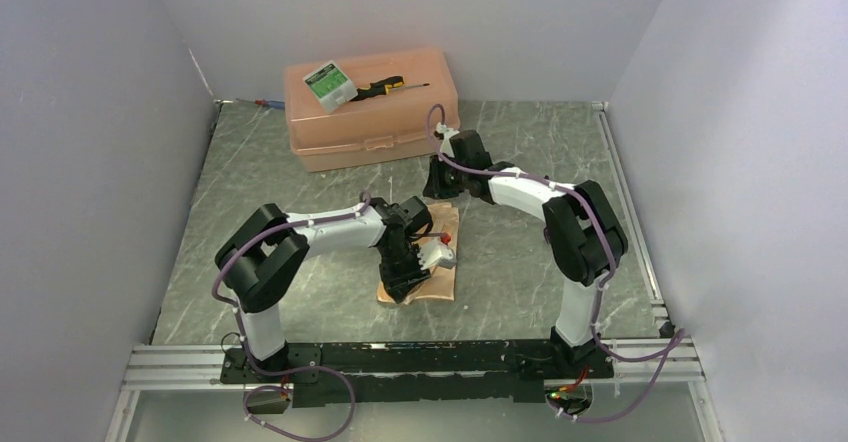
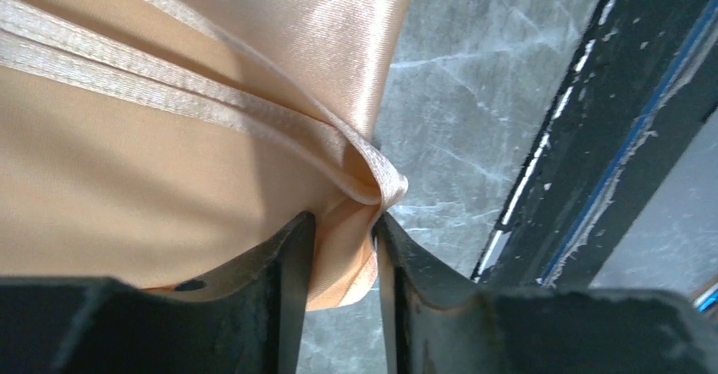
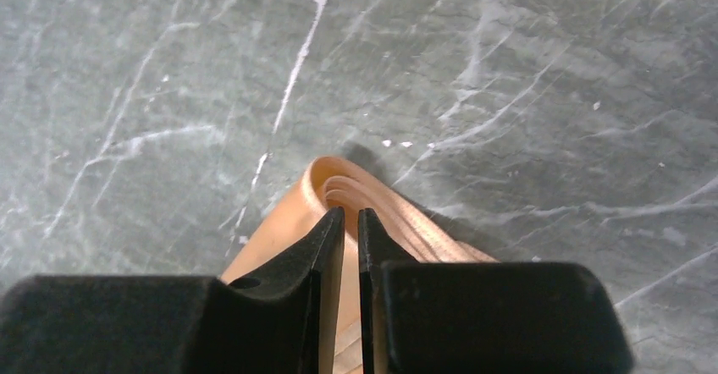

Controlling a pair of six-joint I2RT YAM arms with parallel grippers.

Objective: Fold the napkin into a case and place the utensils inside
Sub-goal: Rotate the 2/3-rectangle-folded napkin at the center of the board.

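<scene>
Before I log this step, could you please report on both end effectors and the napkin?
Left end effector closing on the napkin corner. Right end effector nearly shut above its far fold. Plastic box well behind, nothing in the way.

Grey-green marbled tabletop (image 1: pixel 530 162) carrying a cloth and a box

A folded peach napkin (image 1: pixel 445 284) lies on it, its near end at the left claw (image 2: pixel 343 226), its far end at the right claw (image 3: pixel 350 217); a peach plastic box (image 1: pixel 370 142) sits well beyond the right claw.
</scene>
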